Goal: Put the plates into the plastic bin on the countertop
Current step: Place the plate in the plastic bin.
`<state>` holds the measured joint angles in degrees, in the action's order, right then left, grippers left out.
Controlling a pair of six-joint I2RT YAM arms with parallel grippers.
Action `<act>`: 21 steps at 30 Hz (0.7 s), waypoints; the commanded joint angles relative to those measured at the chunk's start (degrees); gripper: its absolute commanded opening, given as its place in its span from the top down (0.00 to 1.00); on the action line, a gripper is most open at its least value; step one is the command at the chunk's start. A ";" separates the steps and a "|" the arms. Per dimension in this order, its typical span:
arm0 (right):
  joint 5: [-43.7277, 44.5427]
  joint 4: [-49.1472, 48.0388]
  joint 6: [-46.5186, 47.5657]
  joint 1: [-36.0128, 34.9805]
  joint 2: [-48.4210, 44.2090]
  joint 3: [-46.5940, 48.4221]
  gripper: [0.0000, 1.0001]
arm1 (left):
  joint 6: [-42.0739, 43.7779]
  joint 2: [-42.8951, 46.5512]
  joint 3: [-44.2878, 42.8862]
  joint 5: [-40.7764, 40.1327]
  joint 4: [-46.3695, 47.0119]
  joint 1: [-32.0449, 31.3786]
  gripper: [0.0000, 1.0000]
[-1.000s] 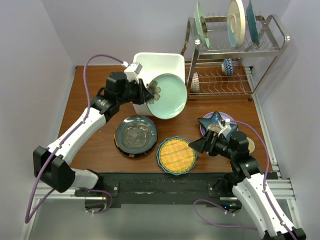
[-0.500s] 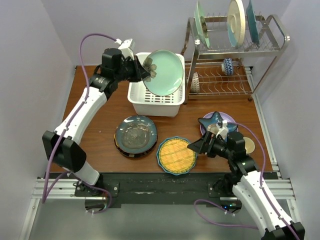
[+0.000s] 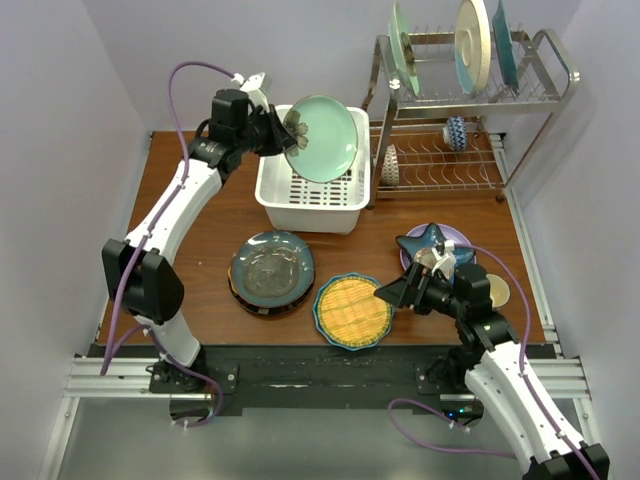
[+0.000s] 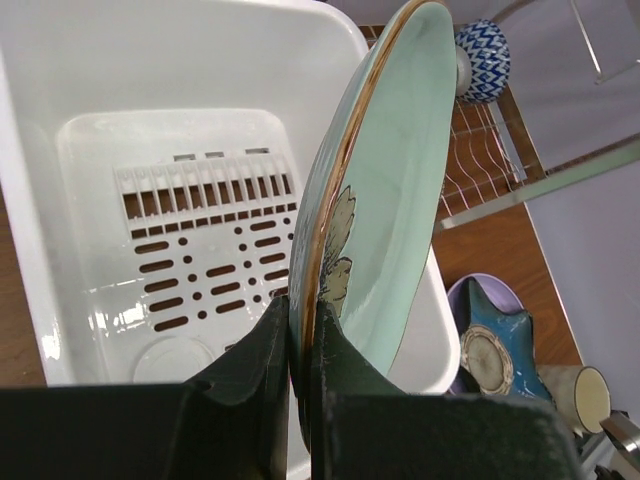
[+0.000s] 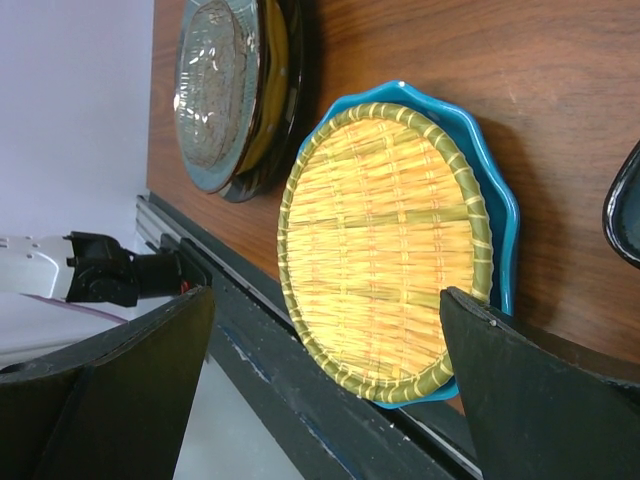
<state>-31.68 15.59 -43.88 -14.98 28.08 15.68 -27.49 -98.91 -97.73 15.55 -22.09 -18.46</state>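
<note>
Left tool: jaws nearly closed, clamped on the flower-marked rim of the mint plate. The plate is held on edge, tilted, in the air above the interior of the plastic bin, clear of the bin's slotted floor.

Right tool: jaws spread wide, holding nothing. It is low over the desk, well to the near right of the bin, facing the yellow woven-pattern plate.

The dark teal plate lies flat just in front of the bin. The blue star-shaped plate lies to the bin's near right.
</note>
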 commanded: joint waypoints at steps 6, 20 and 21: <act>-1.80 -0.83 -0.77 0.13 -2.94 -2.06 0.01 | -1.52 -8.38 -11.24 -3.08 2.75 0.79 1.00; -2.16 1.01 -0.95 -0.05 -4.78 -3.11 0.01 | 1.55 -20.43 -21.79 0.26 -5.06 0.79 1.00; -2.07 1.19 -0.77 0.13 -5.05 -3.20 0.01 | 1.73 -21.75 -22.41 0.70 -5.59 0.88 1.00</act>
<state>-32.60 16.51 -44.60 -14.98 23.29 12.78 -26.83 -120.53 -112.12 12.51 -31.46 -18.02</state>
